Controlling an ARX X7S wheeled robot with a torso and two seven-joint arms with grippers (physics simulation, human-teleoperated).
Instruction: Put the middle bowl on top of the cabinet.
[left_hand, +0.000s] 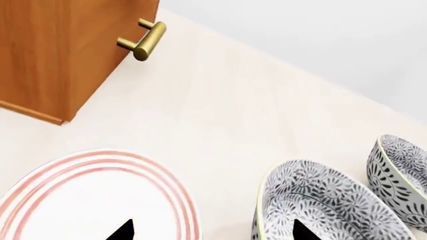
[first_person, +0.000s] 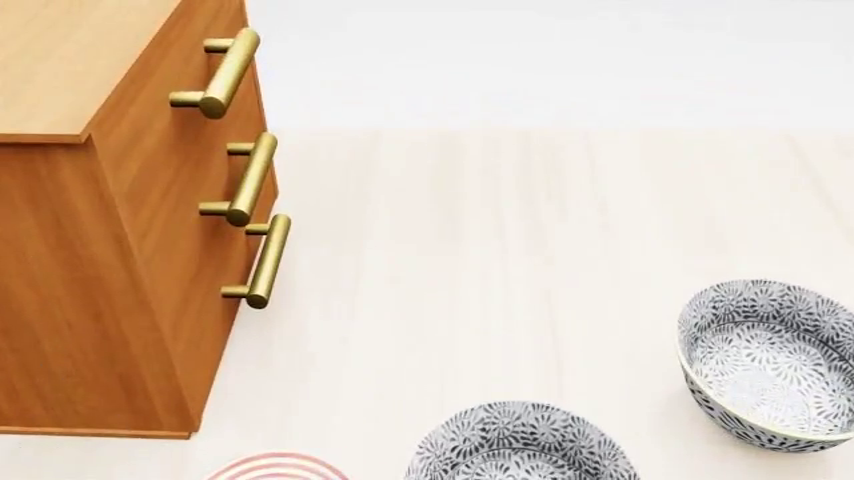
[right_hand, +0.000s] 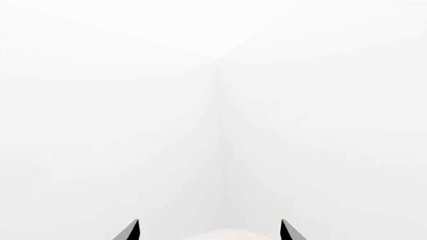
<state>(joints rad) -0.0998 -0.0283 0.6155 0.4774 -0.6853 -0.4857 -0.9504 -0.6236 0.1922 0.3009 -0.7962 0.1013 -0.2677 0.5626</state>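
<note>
The cabinet (first_person: 120, 230) stands at the left in the head view, orange-brown with a lighter top and three brass handles; its lower corner (left_hand: 60, 55) also shows in the left wrist view. Two grey-and-white patterned bowls show: one (first_person: 521, 445) (left_hand: 320, 205) at the front centre and one (first_person: 767, 360) (left_hand: 400, 175) to the right. With only these two showing, I cannot tell which is the middle bowl. My left gripper (left_hand: 213, 232) is open above the gap between a plate and the nearer bowl. My right gripper (right_hand: 210, 231) is open, facing blank white wall.
A flat white plate with red rings (left_hand: 93, 200) (first_person: 274, 468) lies left of the nearer bowl, in front of the cabinet. The pale wooden surface (first_person: 534, 250) stretches back to a white wall. Neither arm shows in the head view.
</note>
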